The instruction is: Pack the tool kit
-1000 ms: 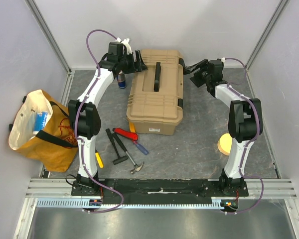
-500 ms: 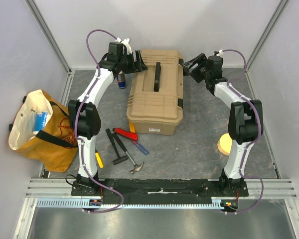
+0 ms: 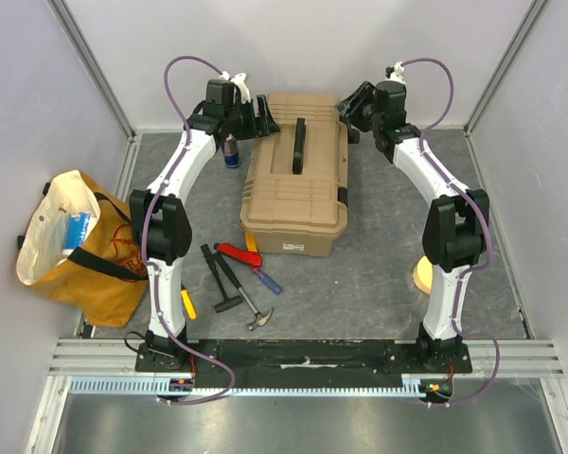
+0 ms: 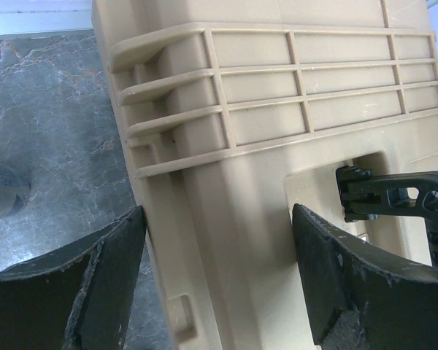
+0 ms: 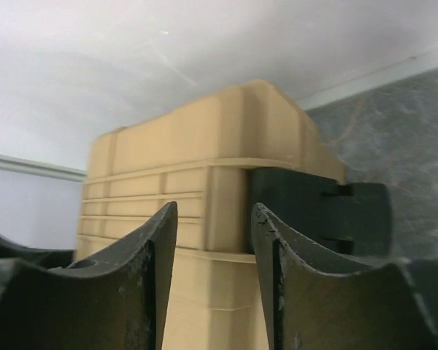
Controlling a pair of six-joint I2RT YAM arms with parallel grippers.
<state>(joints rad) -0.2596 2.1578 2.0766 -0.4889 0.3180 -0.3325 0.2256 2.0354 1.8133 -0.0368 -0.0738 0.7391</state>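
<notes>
Top view: the tan toolbox point(image 3: 293, 203) sat upright at the middle-back of the grey bench point(image 3: 360, 284), black handle point(image 3: 299, 145) along its top. My left claw point(image 3: 262, 115) was at the box's far left corner and my right claw point(image 3: 348, 106) at its far right corner. The hammer point(image 3: 251, 305), red knife point(image 3: 233, 252) and yellow screwdriver point(image 3: 187, 304) lay loose on the bench in front of the box, not packed. A yellow-orange bag point(image 3: 85, 255) stood well off to the left, and a blue can point(image 3: 231, 156) stood just beside the box under my left arm. A sponge disc point(image 3: 422, 277) was partly hidden behind my right arm. Left wrist view: my left claw was spread wide and gripped nothing. One finger point(image 4: 106, 284) was down past the box's side over the bench. The other finger point(image 4: 343, 281) was over the ribbed lid near the handle's end. The lid's corner lay between them, and I couldn't tell if either finger touched it. Right wrist view: my right claw was partly open with a clear gap between the fingers point(image 5: 131, 292) and nothing in it. The box's upper corner showed through that gap, beyond the tips. Its black latch point(image 5: 317, 208) was just right of the corner.
</notes>
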